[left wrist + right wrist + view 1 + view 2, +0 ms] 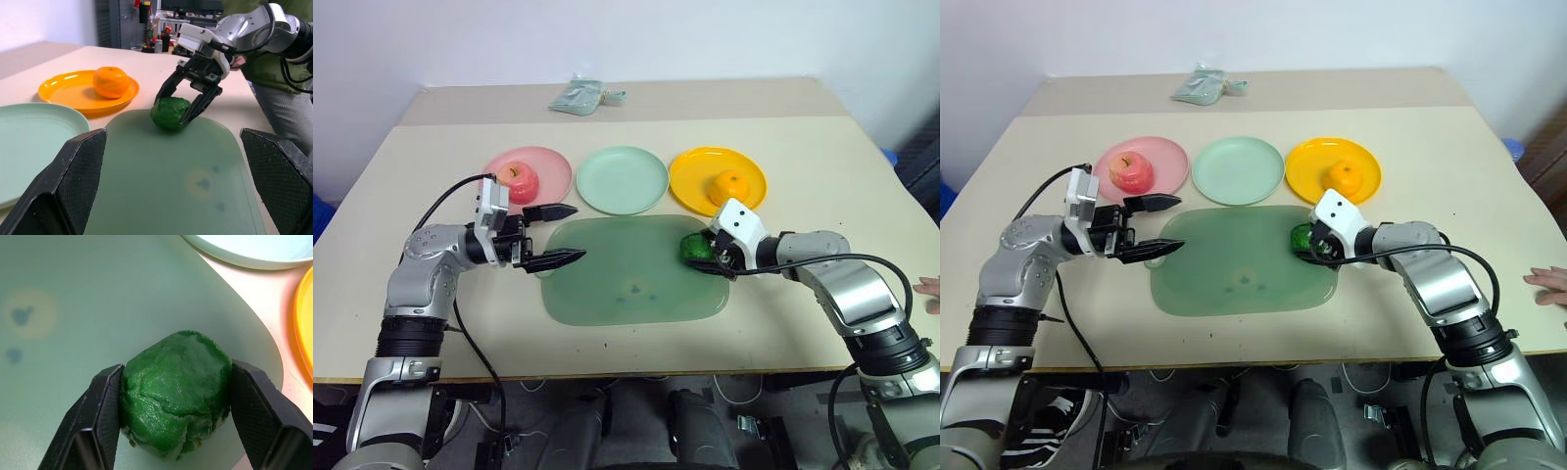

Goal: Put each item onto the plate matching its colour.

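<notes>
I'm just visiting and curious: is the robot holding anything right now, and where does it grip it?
The right tool grips the bumpy dark green fruit by its two opposite sides. The left tool is open, holding nothing.

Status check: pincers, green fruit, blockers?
Right pincer shut on green fruit, on the mat. Left pincer open, empty. Green plate bare; nothing in the way.

- I'm seeing a beige table standing against a plain white wall.
- Dark shelving with clutter is sitting behind it in the left wrist view.
</notes>
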`<state>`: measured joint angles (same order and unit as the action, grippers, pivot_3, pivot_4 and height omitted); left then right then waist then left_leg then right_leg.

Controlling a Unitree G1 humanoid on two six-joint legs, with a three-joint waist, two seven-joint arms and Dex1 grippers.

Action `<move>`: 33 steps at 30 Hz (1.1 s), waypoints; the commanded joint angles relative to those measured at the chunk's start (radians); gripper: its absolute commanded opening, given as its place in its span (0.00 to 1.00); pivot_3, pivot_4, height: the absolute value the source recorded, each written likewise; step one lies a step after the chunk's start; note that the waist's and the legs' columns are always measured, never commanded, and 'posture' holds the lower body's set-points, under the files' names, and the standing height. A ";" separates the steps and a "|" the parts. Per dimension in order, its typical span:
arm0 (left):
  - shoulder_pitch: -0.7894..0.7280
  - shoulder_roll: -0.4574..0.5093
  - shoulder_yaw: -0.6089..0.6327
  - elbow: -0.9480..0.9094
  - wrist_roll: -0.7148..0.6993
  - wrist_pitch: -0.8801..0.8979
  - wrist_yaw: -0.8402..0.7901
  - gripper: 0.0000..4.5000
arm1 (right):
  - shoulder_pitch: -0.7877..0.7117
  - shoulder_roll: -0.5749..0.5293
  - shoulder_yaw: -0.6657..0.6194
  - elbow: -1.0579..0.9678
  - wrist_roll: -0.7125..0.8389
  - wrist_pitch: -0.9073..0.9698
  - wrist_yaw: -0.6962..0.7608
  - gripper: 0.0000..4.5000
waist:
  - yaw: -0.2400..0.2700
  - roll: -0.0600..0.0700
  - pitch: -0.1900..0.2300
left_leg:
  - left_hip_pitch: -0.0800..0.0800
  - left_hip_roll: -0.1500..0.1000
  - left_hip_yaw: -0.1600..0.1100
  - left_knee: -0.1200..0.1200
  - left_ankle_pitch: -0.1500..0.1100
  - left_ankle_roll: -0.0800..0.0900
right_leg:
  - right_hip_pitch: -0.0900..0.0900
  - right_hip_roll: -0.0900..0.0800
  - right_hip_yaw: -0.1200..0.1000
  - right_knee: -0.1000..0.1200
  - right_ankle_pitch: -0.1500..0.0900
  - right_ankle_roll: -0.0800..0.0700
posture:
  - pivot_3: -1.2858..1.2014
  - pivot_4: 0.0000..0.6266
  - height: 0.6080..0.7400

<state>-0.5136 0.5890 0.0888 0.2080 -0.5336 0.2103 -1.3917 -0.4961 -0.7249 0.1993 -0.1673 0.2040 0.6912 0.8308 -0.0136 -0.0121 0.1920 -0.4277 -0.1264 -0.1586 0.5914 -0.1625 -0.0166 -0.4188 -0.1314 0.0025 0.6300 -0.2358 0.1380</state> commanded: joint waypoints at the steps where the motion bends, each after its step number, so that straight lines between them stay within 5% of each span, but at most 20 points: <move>1: -0.005 0.008 0.012 -0.037 -0.006 -0.012 0.008 1.00 | -0.033 0.023 -0.040 -0.011 0.016 -0.007 -0.008 0.57 | -0.001 0.000 0.000 | 0.000 0.000 0.000 0.000 0.000 0.000 | 0.000 0.000 0.000 0.000 0.000 0.000 | 0.52 0.24 1.00; 9: -0.022 0.003 0.029 0.021 0.021 -0.005 0.105 1.00 | -0.308 0.304 -0.054 0.186 -0.026 -0.163 -0.189 0.57 | -0.008 0.000 0.000 | 0.000 0.001 0.000 0.000 0.000 0.000 | -0.001 0.002 0.001 0.001 0.000 0.000 | 0.52 0.24 1.00; 14: -0.018 -0.011 0.027 0.061 0.080 -0.105 0.163 1.00 | -0.481 0.501 -0.031 0.594 -0.117 -0.400 -0.303 0.57 | -0.007 0.000 0.000 | 0.000 0.001 0.000 -0.001 0.001 -0.001 | -0.001 0.003 0.001 0.001 0.001 -0.001 | 0.52 0.24 1.00; 20: 0.019 0.008 0.047 0.031 0.075 -0.127 0.178 1.00 | -0.605 0.586 -0.031 1.009 -0.184 -0.640 -0.330 0.57 | -0.009 0.000 0.000 | 0.000 0.001 -0.001 -0.001 0.002 -0.003 | -0.001 0.004 0.001 0.001 0.002 -0.002 | 0.52 0.24 1.00; 22: 0.037 0.015 0.058 0.009 0.066 -0.123 0.184 1.00 | -0.631 0.592 -0.040 1.080 -0.179 -0.657 -0.290 0.79 | -0.016 0.000 0.000 | 0.000 0.001 -0.002 -0.002 0.002 -0.003 | -0.002 0.004 0.002 0.002 0.002 -0.002 | 0.52 0.24 1.00; 25: 0.060 0.023 0.069 -0.020 0.054 -0.112 0.188 1.00 | -0.644 0.584 -0.058 1.077 -0.180 -0.680 -0.294 0.98 | -0.032 0.000 0.000 | 0.001 0.001 -0.002 -0.004 0.003 -0.004 | -0.003 0.005 0.003 0.002 0.002 -0.002 | 0.52 0.24 1.00; 30: 0.066 0.020 0.074 -0.024 0.035 -0.109 0.176 1.00 | -0.611 0.548 -0.149 0.922 -0.106 -0.662 -0.280 0.98 | -0.035 0.000 0.000 | 0.001 0.003 -0.001 -0.009 0.004 -0.007 | -0.008 0.007 0.006 0.003 0.003 -0.004 | 0.52 0.24 1.00; 33: 0.043 0.015 0.075 -0.003 0.013 -0.100 0.149 1.00 | -0.455 0.489 -0.223 0.683 0.032 -0.628 -0.131 0.98 | -0.033 0.000 0.000 | 0.001 0.004 -0.001 -0.011 0.005 -0.007 | -0.009 0.008 0.007 0.003 0.003 -0.004 | 0.52 0.24 1.00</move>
<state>-0.4489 0.5964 0.1359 0.2168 -0.4884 0.1094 -1.2246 -1.0175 -0.2083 0.0147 0.6420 0.1631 0.0606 0.6228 -0.0463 -0.0120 0.1919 -0.4267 -0.1225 -0.1592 0.5800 -0.1578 -0.0238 -0.4272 -0.1232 0.0093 0.6325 -0.2326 0.1336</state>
